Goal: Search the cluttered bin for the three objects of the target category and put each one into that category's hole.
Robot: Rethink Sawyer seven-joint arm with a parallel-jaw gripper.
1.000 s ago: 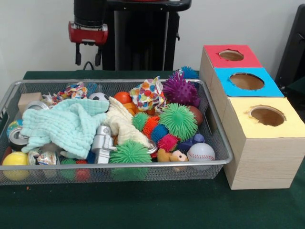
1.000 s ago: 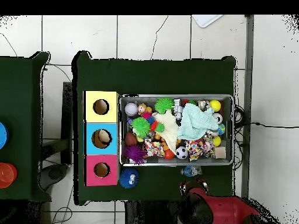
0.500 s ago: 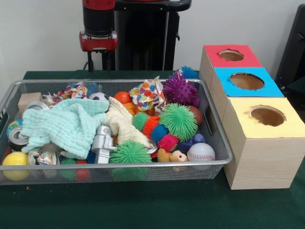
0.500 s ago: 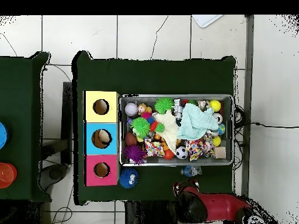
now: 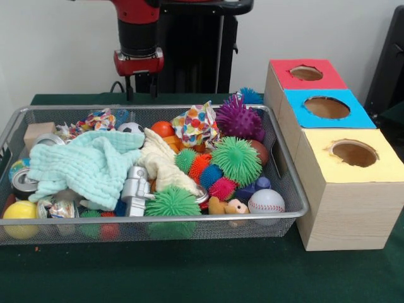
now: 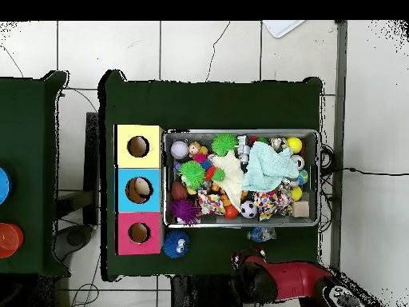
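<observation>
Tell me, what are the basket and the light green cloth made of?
The basket looks like metal wire mesh, silvery, with things showing through its walls. The cloth seems soft woven cotton, matte, with a crinkled grid texture and loose folds.

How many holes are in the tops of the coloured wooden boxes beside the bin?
3, one per box: the red-topped box hole farthest back, the blue-topped box hole in the middle, the yellow-topped box hole nearest the camera. None look hidden.

Even, bright, shadowless indoor light.
</observation>
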